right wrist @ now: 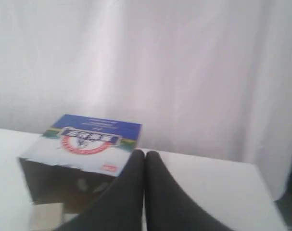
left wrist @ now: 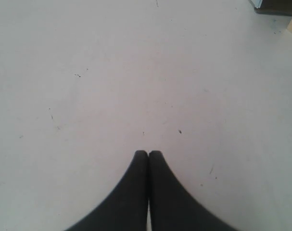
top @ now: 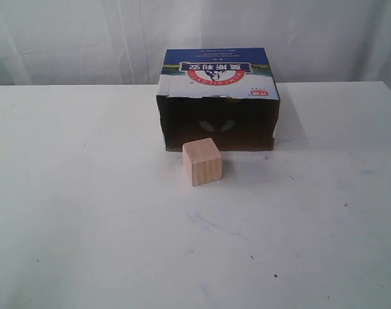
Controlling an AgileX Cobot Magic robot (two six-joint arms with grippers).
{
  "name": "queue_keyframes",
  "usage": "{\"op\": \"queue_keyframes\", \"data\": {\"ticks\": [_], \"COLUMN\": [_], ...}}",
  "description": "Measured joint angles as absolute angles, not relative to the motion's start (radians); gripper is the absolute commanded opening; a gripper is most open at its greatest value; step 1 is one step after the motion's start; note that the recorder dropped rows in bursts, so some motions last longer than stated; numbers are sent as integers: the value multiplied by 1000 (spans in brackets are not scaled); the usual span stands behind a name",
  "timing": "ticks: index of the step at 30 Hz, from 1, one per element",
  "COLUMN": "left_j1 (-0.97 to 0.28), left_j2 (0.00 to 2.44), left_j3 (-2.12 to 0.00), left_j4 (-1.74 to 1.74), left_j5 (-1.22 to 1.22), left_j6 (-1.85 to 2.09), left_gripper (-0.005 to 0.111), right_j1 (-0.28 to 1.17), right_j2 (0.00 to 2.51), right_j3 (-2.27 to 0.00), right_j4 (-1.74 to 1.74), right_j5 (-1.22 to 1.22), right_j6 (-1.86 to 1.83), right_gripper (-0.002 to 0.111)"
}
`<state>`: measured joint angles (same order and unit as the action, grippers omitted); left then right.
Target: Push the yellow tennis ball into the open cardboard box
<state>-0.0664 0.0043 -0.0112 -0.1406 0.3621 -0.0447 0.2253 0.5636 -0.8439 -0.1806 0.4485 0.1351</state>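
Observation:
The open cardboard box (top: 218,74) lies at the back middle of the table, its blue-and-white printed top up and its dark brown mouth facing the front. It shows again in the right wrist view as the cardboard box (right wrist: 85,142). The yellow tennis ball is out of view in every frame; whether it sits inside the dark mouth I cannot tell. My left gripper (left wrist: 148,153) is shut over bare table with nothing between its fingers. My right gripper (right wrist: 145,153) is shut and raised, to the right of the box. Neither gripper appears in the exterior view.
A pale wooden cube (top: 202,161) stands just in front of the box mouth, also seen as the cube (right wrist: 45,216) in the right wrist view. The white table (top: 85,212) spreads wide around them. A white curtain (top: 66,38) hangs behind.

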Motion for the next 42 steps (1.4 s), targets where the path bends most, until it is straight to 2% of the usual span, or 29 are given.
{"op": "queue_keyframes", "data": {"ticks": [4, 7, 14, 19, 23, 31, 37, 42], "left_j1": [-66, -66, -66, -66, -66, -66, -66, -66], "left_j2": [4, 4, 4, 4, 4, 4, 4, 4], "left_j3": [-11, -11, -11, -11, -11, -11, -11, -11], "left_j4": [-141, -141, -141, -141, -141, -141, -141, -141], "left_j5": [362, 362, 362, 362, 362, 362, 362, 362], "left_j6": [-45, -45, -45, -45, -45, -45, -45, -45], "left_gripper": [0, 0, 0, 0, 0, 0, 0, 0], "right_j1": [225, 225, 225, 225, 208, 32, -150, -169], "right_j2": [565, 565, 565, 565, 538, 375, 180, 61], "right_j3": [-777, -769, -765, -765, -752, -599, -344, -184], "right_j4": [86, 151, 174, 70, -29, -73, -76, -63], "right_j5": [412, 462, 617, 614, 548, 362, 105, 30], "right_j6": [70, 68, 66, 60, 52, 33, 33, 33], "right_gripper": [0, 0, 0, 0, 0, 0, 0, 0]}}
